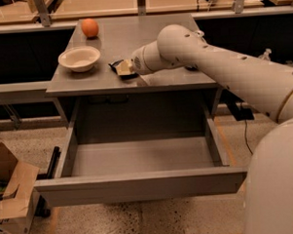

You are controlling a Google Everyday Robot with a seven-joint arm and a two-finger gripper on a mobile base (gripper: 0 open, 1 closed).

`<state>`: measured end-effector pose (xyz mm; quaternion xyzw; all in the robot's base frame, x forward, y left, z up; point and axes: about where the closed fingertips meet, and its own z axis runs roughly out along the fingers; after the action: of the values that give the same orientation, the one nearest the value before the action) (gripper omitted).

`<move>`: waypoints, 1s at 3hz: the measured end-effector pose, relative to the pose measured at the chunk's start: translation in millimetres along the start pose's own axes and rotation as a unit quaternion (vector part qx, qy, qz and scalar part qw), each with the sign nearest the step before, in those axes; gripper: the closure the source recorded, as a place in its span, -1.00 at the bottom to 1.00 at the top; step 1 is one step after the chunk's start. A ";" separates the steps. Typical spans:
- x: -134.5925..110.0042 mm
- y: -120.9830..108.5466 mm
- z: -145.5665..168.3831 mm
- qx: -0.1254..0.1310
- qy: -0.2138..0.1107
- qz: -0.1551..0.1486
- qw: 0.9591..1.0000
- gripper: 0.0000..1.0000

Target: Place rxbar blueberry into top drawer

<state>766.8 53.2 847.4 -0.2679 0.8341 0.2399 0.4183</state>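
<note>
The rxbar blueberry (pixel 117 66) shows as a small dark flat wrapper on the grey table (pixel 133 39), just right of the bowl near the front edge. My gripper (pixel 123 69) is down at the tabletop right on the bar, and the white arm reaches in from the right. The gripper's tip covers part of the bar. The top drawer (pixel 140 185) is pulled out wide below the table, and its grey inside is bare.
A white bowl (pixel 79 58) stands at the table's front left. An orange (pixel 89 27) lies at the back left. A cardboard box (pixel 11 203) stands on the floor left of the drawer. My white body fills the lower right.
</note>
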 end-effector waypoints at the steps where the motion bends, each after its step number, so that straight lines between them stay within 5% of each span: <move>1: -0.4 2.6 4.6 -0.010 0.011 -0.005 1.000 1.00; 2: 9.7 25.2 2.5 -0.055 0.042 -0.018 0.997 1.00; 3: 33.7 64.0 -14.4 -0.114 0.077 -0.040 0.990 1.00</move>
<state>700.0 83.4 838.5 -0.3649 0.8195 0.2952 0.3288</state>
